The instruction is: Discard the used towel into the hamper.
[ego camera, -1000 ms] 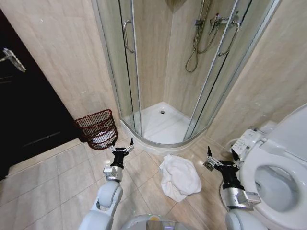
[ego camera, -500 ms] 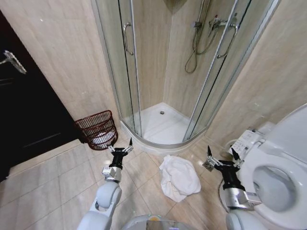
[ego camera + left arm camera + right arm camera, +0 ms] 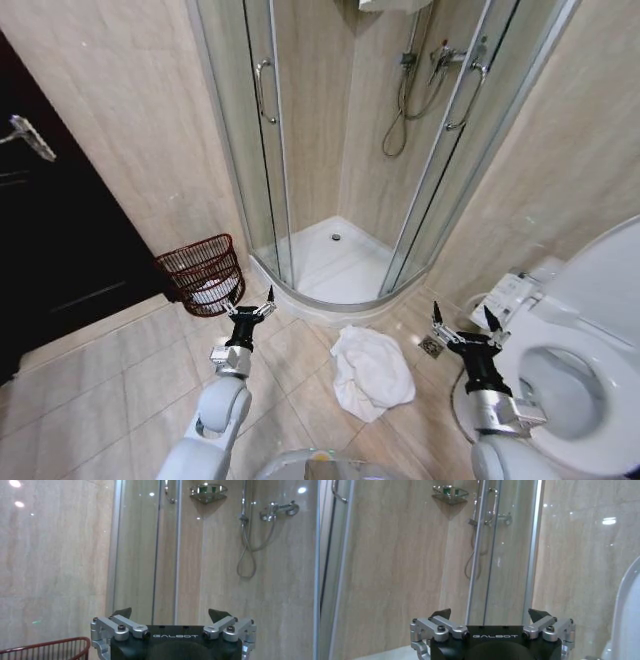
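The used towel (image 3: 371, 372), white and crumpled, lies on the tiled floor in front of the shower, between my two arms. The hamper (image 3: 204, 274), a dark reddish-brown wire basket with something white inside, stands by the wall left of the shower; its rim (image 3: 47, 649) also appears in the left wrist view. My left gripper (image 3: 250, 301) is raised just right of the hamper, open and empty; its fingers (image 3: 122, 612) point at the shower glass. My right gripper (image 3: 462, 317) is held up right of the towel, open and empty, fingers (image 3: 441, 614) spread.
A glass corner shower (image 3: 335, 150) with a white tray fills the back. A toilet (image 3: 575, 380) with its lid up stands at the right, close to my right arm. A dark door (image 3: 60, 230) is at the left. A floor drain (image 3: 430, 346) sits beside the right gripper.
The whole head view has shifted slightly, so the camera moved. Both grippers stay raised and open; the towel and hamper lie as before.
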Robot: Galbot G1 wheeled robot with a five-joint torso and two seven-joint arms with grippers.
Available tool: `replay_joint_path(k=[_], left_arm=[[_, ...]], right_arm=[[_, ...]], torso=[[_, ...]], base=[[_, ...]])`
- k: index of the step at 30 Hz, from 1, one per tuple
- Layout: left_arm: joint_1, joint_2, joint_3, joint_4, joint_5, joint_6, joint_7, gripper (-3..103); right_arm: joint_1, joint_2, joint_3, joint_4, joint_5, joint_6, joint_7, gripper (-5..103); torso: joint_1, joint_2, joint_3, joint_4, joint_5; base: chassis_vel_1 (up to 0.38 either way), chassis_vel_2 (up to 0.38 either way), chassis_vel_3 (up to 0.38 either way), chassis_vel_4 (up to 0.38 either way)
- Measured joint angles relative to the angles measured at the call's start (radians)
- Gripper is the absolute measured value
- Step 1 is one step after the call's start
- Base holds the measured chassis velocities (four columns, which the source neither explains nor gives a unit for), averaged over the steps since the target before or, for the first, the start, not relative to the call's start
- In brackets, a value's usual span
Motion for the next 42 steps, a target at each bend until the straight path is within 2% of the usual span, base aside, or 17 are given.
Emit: replay_joint_path(k=[32,39,42], left_arm=[[-0.012,-0.022,-0.018,-0.015,-0.005,0.03,-0.036,100],[-0.015,-0.035,-0.032,-0.022,0.012,0.056,-0.106,100],[-0.015,-0.039,-0.05,-0.021,0.018,0.057,-0.112,100]], right_arm=[[0.008,0.0,-0.001,-0.005,0.007,-0.003,-0.016,100],[0.014,0.0,-0.004,-0.004,0.036,-0.012,-0.012,100],[0.014,0.0,-0.004,-0.009,0.039,-0.012,-0.013,100]], torso=[[0.051,0.122,0.07,-0.0001,0.0],[0.067,0.157,0.09,-0.0001,0.0],[0.073,0.169,0.096,-0.0001,0.0001]], base=[[-0.003,-0.002,-0.003,-0.002],[0.0,0.0,0.0,0.0],[0.0,0.0,0.0,0.0]])
